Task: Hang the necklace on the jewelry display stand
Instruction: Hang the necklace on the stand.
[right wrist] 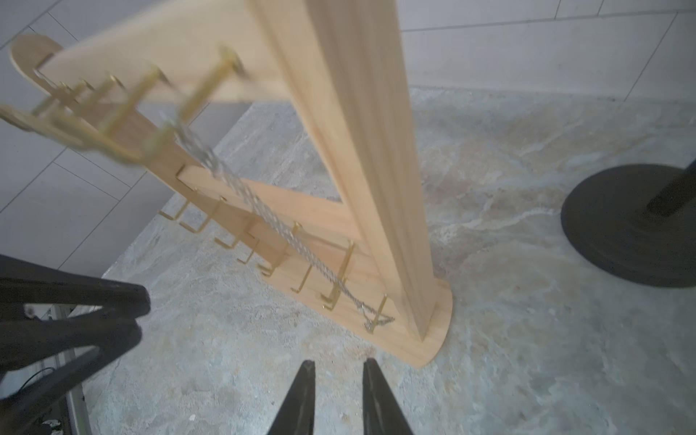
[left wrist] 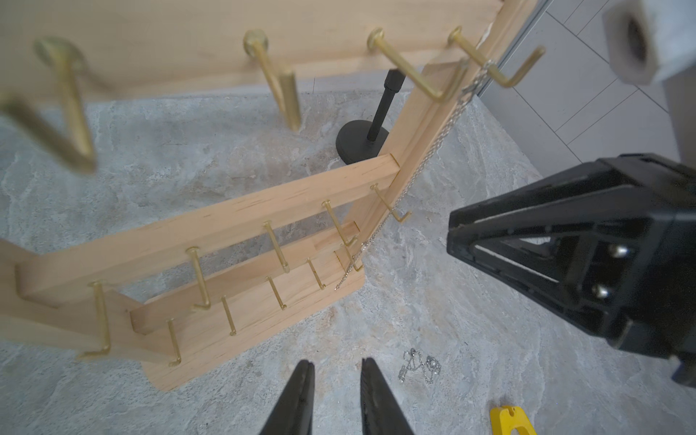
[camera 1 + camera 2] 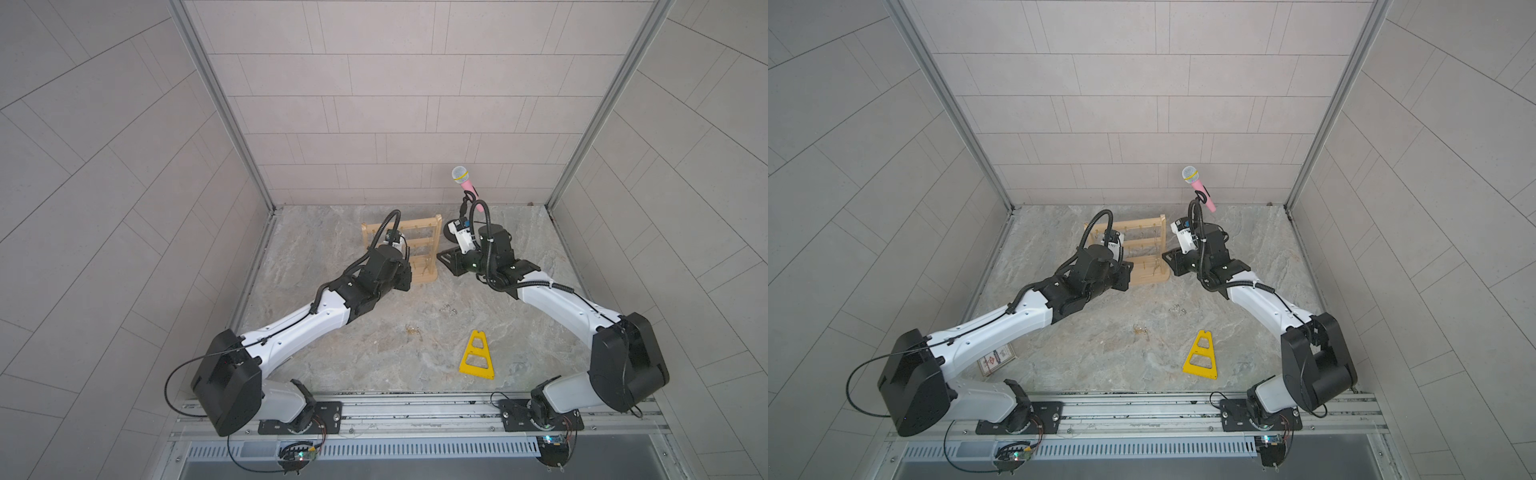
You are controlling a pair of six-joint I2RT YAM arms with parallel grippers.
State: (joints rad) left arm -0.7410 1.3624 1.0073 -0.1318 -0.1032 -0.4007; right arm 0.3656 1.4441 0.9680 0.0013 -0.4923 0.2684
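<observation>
Necklace (image 2: 467,92) on stand (image 2: 211,222) hook, apart from left gripper (image 2: 336,371) (jaws parted).

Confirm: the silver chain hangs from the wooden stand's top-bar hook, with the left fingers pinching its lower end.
No pinch: the left wrist view shows the left fingers empty, clear of the chain, which does hang from the stand's top-bar hook.
</observation>
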